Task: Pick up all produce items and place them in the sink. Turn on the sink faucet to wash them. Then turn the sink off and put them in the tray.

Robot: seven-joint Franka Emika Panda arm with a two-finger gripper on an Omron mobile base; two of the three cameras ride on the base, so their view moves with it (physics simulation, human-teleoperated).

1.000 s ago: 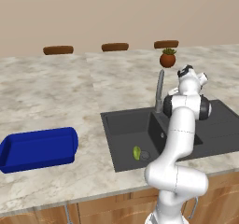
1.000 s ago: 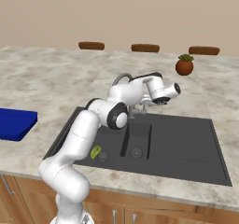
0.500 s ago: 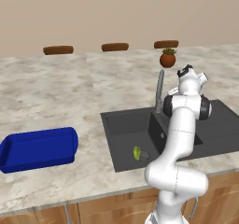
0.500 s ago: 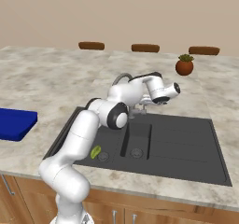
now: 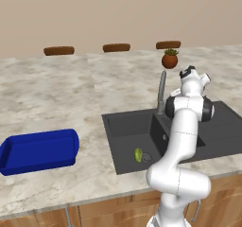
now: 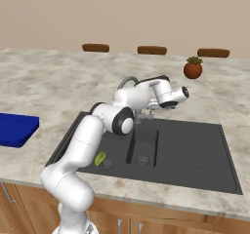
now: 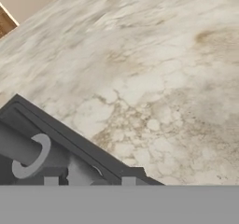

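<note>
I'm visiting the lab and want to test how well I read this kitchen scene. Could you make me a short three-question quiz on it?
1. True or false: the small yellow-green fruit lies in the blue tray.
2. Which thing is the gripper closest to? A) the potted plant B) the base of the sink faucet C) the blue tray
3. Fill in: the blue tray rests on the ____, apart from the dark-grey sink.

Key:
1. False; it lies in the sink's basin beside a round drain.
2. B
3. marble countertop
</note>
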